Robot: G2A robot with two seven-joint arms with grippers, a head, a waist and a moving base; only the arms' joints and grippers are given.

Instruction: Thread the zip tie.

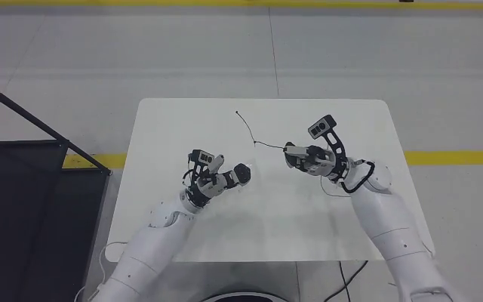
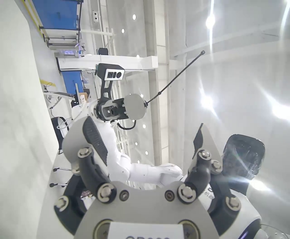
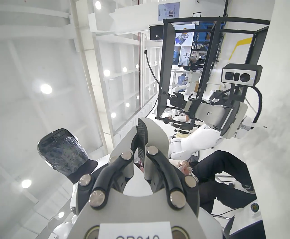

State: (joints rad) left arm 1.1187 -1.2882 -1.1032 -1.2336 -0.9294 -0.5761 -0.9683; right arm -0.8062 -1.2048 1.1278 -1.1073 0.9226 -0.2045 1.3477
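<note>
Bright, even overhead light fills the top view: the table (image 1: 264, 219) is almost pure white, and the floor (image 1: 151, 53) toward 12 o'clock is pale with a soft sheen. In the left wrist view, ceiling lamps (image 2: 210, 20) flare into streaks and starbursts, and the zip tie (image 2: 179, 74) stands dark against the glow. In the right wrist view, round spots (image 3: 46, 89) glow cleanly. Both wrist views bow straight lines toward their edges.

White table (image 1: 272, 223); possibly black rack (image 1: 34, 204)
</note>
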